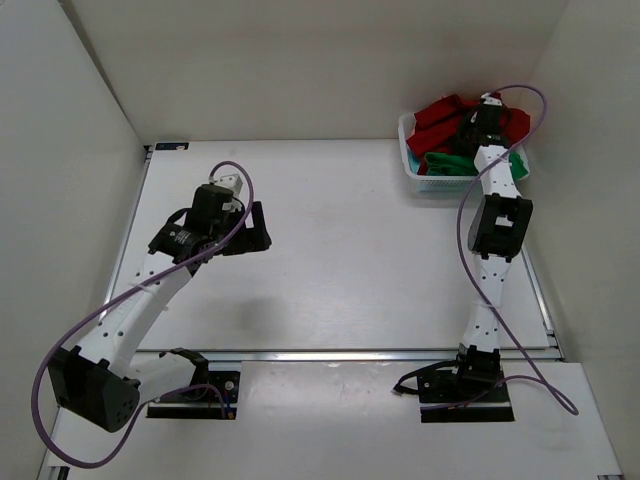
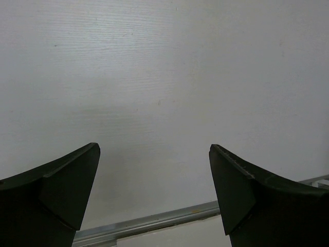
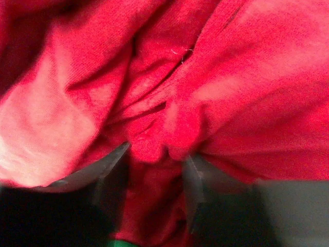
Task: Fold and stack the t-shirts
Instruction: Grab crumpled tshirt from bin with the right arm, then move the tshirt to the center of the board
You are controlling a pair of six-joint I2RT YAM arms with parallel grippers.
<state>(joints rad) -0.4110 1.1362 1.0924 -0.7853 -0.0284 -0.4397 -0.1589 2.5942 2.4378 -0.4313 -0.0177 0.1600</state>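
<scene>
**Right pincer pinches the red shirt in the basket; left waits open**

In the right wrist view, the right gripper [image 3: 153,177] has its two dark fingers drawn in on a puckered fold of the dark red soft cloth t-shirt [image 3: 205,92]. The cloth bunches between them and fills the frame. I judge this a closed pinch on a gathered ridge, taken there because loose fabric offers no firmer hold. A sliver of green shows at the bottom edge, below the fingers.

From above, this gripper [image 1: 487,115] is sunk into the white plastic lattice basket [image 1: 430,184] at the upper right of the frame. The red shirt [image 1: 440,115] is heaped over the rim, and a green cloth t-shirt [image 1: 441,162] lies under it. A salmon pink shirt cannot be made out.

The left gripper [image 2: 154,198] stands wide open and holds nothing, with only the white table top [image 2: 164,77] before it. In the overhead view it [image 1: 250,228] hangs left of centre, well apart from the basket, probably kept ready to take a corner once the shirt is brought out. No shirt is on the table, so folding has not yet begun.
</scene>
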